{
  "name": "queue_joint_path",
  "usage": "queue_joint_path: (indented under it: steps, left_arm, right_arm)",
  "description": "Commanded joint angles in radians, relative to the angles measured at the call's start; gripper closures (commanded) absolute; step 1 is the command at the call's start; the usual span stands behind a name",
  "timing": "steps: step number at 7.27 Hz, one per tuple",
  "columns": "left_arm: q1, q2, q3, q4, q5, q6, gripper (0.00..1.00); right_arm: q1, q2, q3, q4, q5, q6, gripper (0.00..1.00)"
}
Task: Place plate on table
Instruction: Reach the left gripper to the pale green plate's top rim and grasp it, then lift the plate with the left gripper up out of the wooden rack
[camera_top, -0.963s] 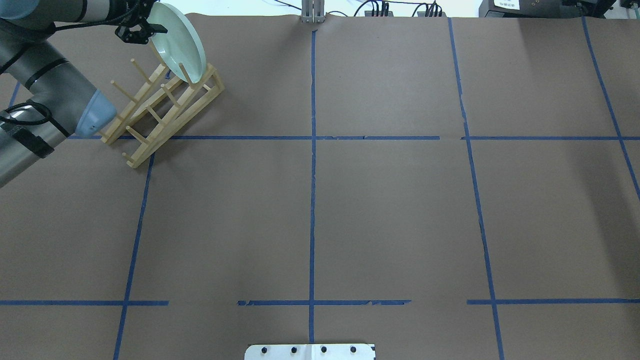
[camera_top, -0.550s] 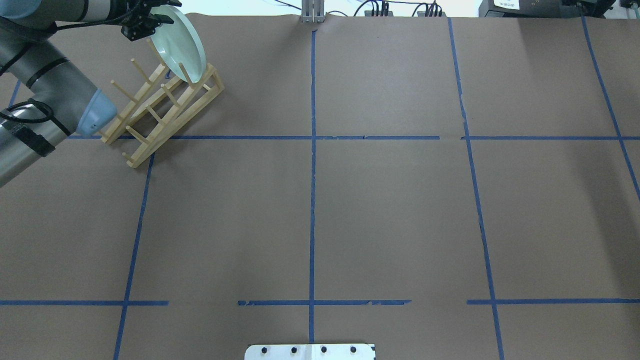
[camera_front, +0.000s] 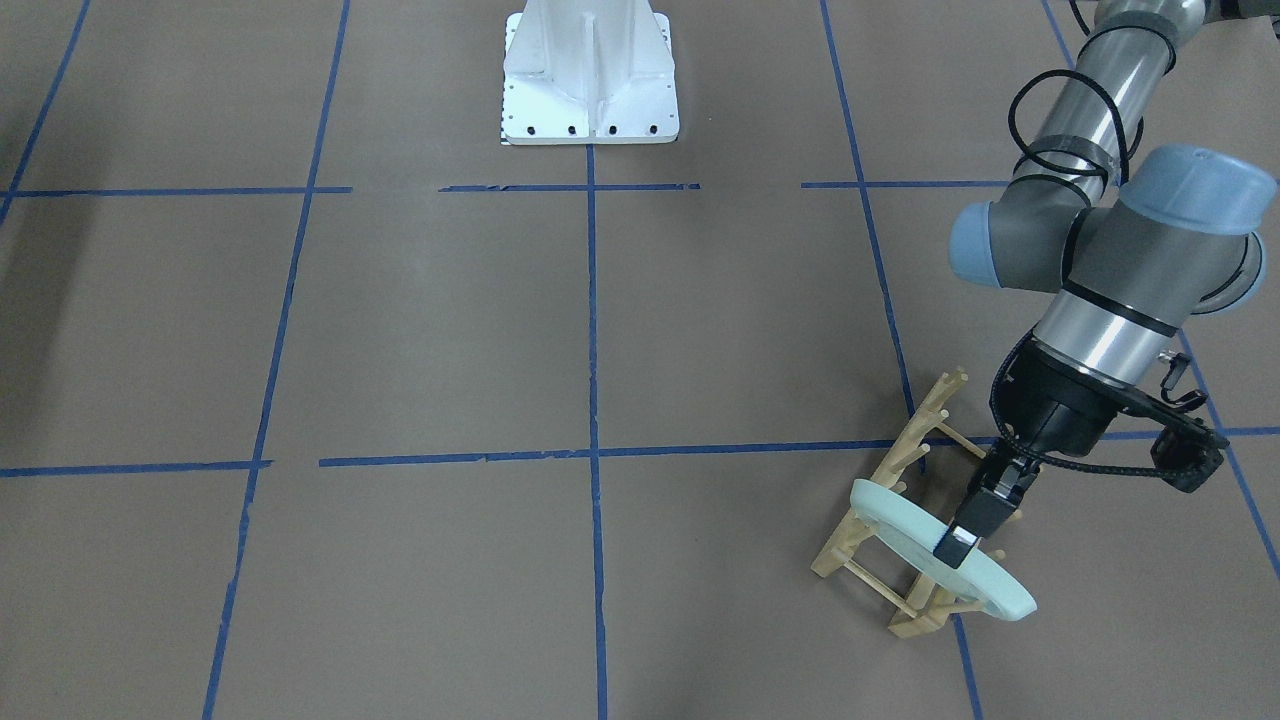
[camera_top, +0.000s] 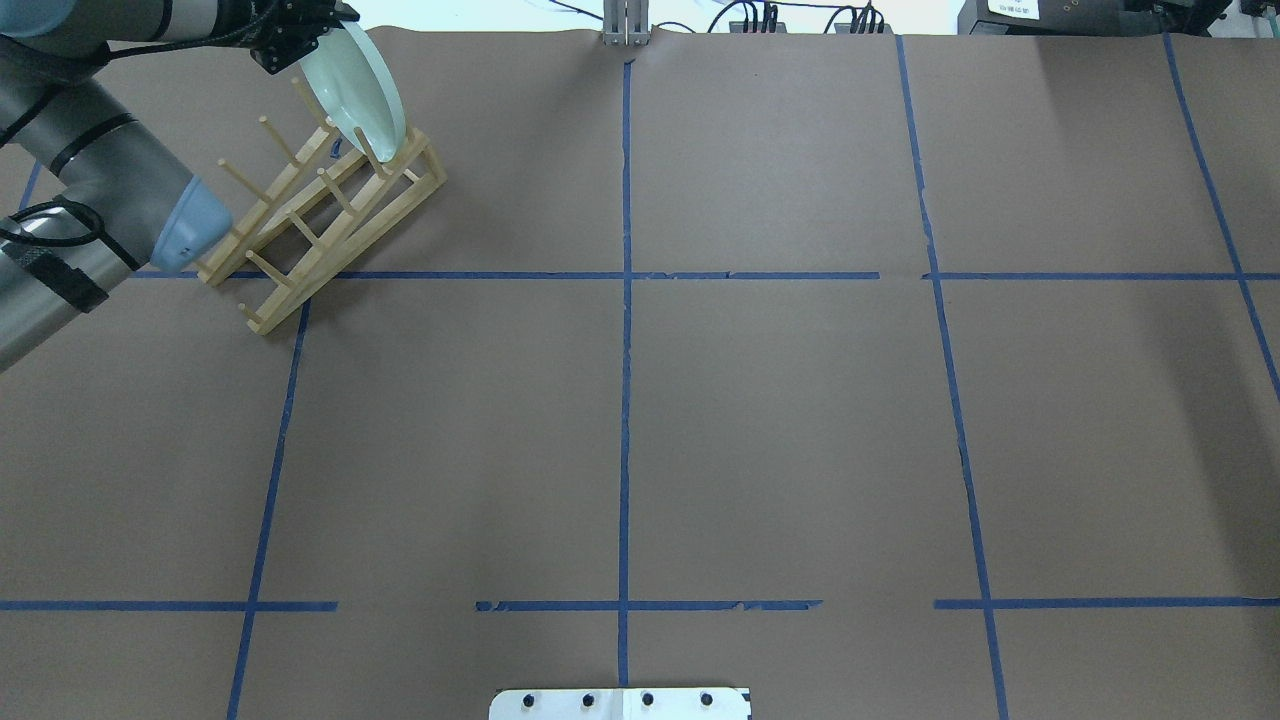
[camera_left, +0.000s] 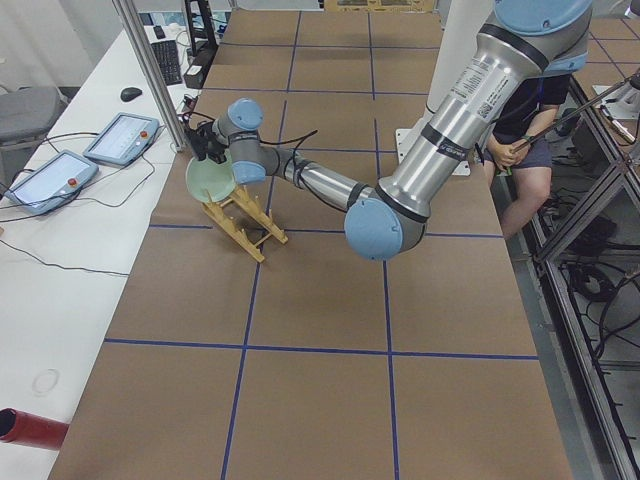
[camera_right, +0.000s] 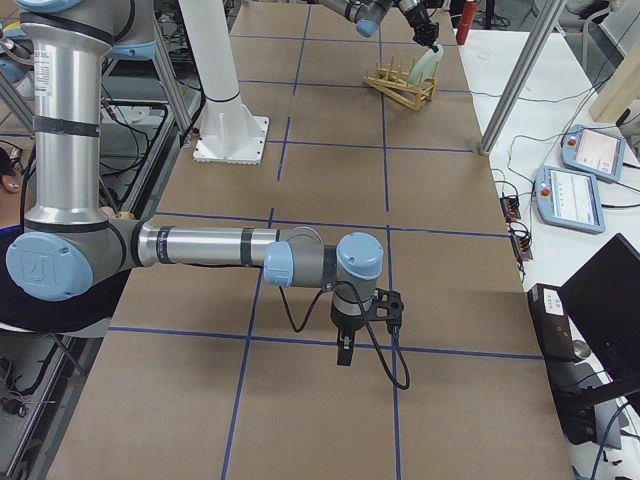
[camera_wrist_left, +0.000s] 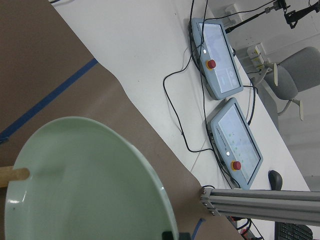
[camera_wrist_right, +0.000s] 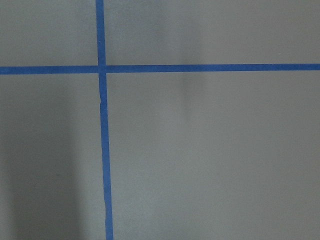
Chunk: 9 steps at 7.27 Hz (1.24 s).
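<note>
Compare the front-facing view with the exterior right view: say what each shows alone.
Only front-facing: the left gripper clamped on the rim of the plate, close enough to see, with the plate leaning in the wooden rack. Only exterior right: the right gripper hanging above the table, plus two pendants on the side bench. Both: plate, rack, white base, taped table.

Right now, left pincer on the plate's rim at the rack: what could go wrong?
Snag: the plate sits slotted in the wooden rack; an angled pull may drag or tip it.
Slip: the left pincer grips only the rim, so the tilted plate could rotate or drop onto the table.
</note>
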<state>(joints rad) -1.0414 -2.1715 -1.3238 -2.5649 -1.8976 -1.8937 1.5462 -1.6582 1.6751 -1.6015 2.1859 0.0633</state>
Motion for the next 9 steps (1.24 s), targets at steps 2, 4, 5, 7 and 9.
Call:
queue_joint_path:
  steps: [2,4,5,7,9]
  left_arm:
    - [-0.066,-0.001,-0.043,-0.008,-0.032,0.002,1.0]
    - [-0.155,-0.001,-0.08,-0.001,-0.15,0.005,1.0]
    - [-0.214,-0.002,-0.087,0.002,-0.275,0.008,1.0]
    - [-0.256,0.01,-0.245,0.187,-0.406,0.1,1.0]
    - [-0.247,0.003,-0.432,0.516,-0.397,0.278,1.0]
  right_arm:
    - [0.0,0.0,0.0,0.0,0.0,0.0,0.0]
    - [0.0,0.0,0.0,0.0,0.0,0.0,0.0]
    - [0.0,0.0,0.0,0.0,0.0,0.001,0.0]
    - [0.0,0.0,0.0,0.0,0.0,0.0,0.0]
    - [0.0,0.0,0.0,0.0,0.0,0.001,0.0]
